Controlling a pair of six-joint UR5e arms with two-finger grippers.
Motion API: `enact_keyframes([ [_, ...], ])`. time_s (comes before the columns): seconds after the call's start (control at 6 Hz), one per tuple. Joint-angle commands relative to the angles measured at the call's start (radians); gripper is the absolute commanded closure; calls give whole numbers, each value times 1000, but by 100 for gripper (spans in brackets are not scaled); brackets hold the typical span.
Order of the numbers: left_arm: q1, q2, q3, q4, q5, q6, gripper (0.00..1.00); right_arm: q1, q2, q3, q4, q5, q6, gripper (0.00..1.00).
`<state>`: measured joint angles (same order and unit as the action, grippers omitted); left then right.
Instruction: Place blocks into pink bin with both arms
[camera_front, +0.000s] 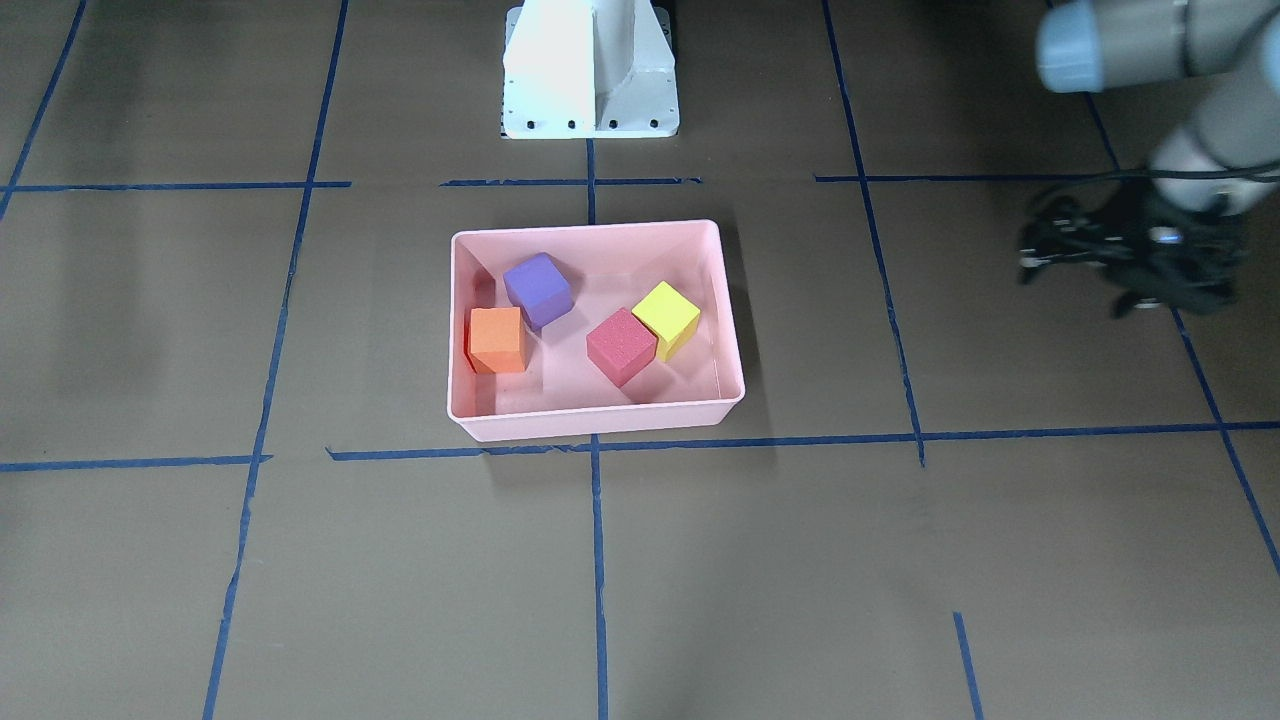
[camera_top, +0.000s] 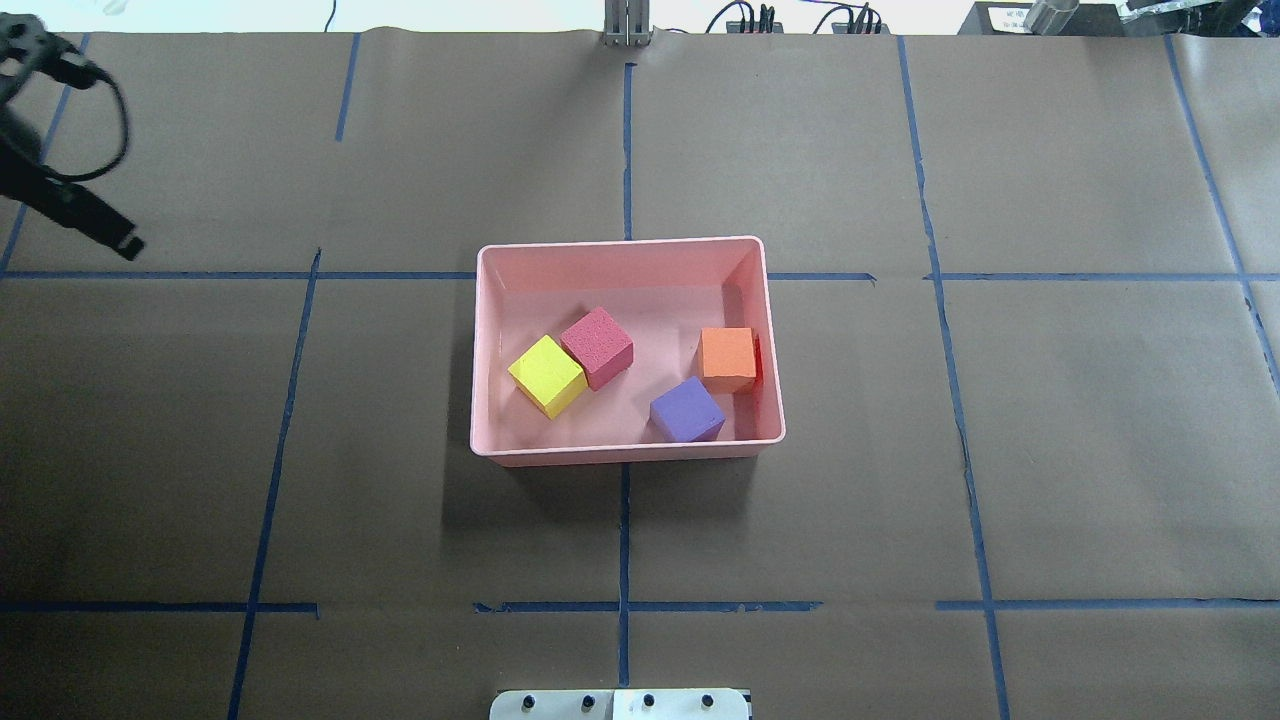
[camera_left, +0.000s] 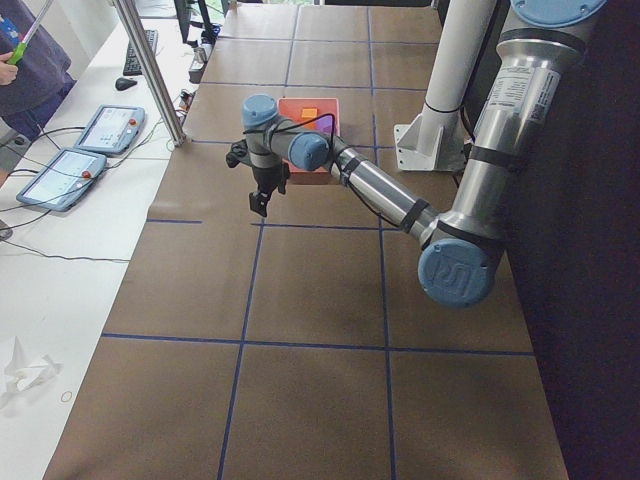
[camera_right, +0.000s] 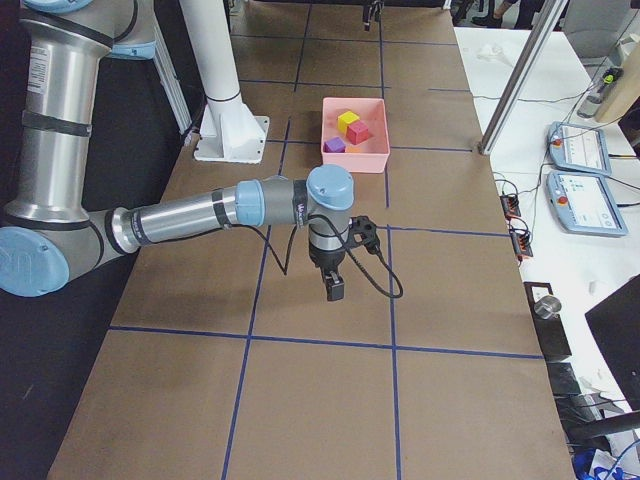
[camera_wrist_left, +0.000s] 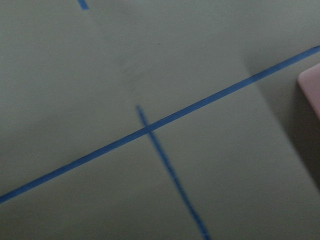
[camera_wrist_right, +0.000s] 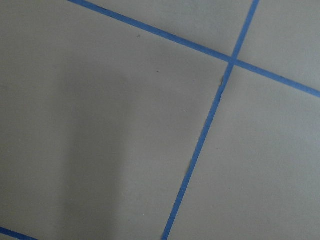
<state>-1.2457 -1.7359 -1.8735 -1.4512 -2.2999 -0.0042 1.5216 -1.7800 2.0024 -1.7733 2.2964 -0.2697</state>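
The grey tubular left arm (camera_left: 400, 205) bends at the elbow and reaches toward the far left corner of the brown paper-covered worktop (camera_top: 900, 450); its black two-finger left gripper (camera_left: 260, 203) points down above the paper, well apart from the shallow pale-pink plastic bin (camera_top: 620, 243); the fingers are parted wide. The grey right arm (camera_right: 190, 218) holds its forearm level over the worktop's right end, with the black right gripper (camera_right: 334, 292) hanging straight down near a blue tape line (camera_right: 390, 290); it shows only from the side, so its state cannot be told. The bin sits at the worktop's middle with all four foam cubes inside: the yellow-green block (camera_top: 547, 375) touching the red-pink block (camera_top: 597, 347) on the left half, the orange block (camera_top: 727, 358) against the right wall, and the purple block (camera_top: 686, 410) just beside it toward the near wall. From the left end the arm's wrist hides most of the bin; the left wrist camera catches only one blurred pink corner.
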Motion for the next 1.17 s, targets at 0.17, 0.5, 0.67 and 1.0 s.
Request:
enact_keyframes([
  [0.17, -356, 212, 161, -6, -29, 375, 0, 29, -12, -60, 0, 26, 3, 0],
  [0.5, -380, 262, 169, -8, -30, 374, 0, 29, -9, -62, 0, 28, 7, 0],
  [0.67, -382, 269, 190, -5, -35, 369, 0, 29, -9, -60, 0, 28, 7, 0],
  [1.0, -382, 269, 177, -6, -26, 368, 0, 29, -9, -59, 0, 29, 7, 0],
])
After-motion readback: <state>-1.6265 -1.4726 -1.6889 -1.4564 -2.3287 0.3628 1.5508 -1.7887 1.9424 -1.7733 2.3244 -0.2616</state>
